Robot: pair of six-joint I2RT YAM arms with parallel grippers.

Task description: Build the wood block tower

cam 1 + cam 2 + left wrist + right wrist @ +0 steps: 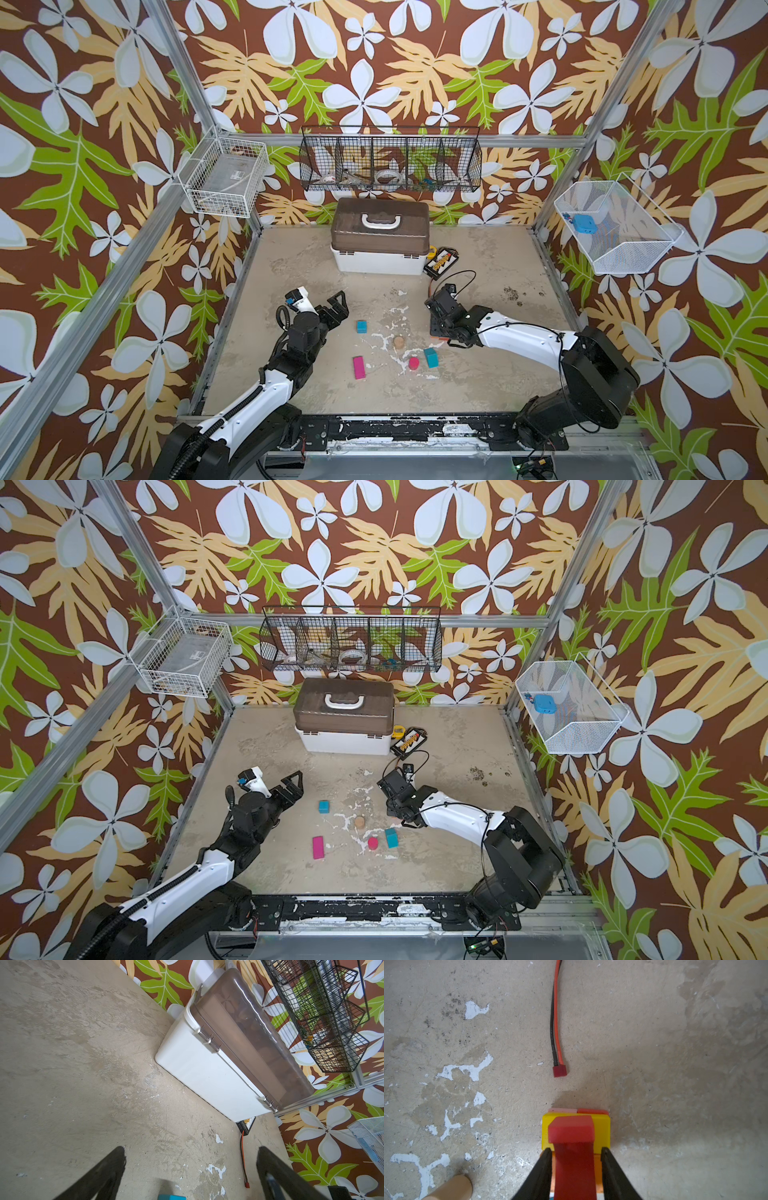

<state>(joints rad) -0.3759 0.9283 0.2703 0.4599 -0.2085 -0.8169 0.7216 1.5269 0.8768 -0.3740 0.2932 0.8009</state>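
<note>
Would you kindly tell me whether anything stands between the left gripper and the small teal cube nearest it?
Nothing visible does. In both top views the open left gripper is beside the small teal cube, with only table surface between them.

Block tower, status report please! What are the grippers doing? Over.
Left gripper open, empty, near teal cube. Right gripper around red block atop tower; grip unclear. Wire plug close by, not touching.
</note>
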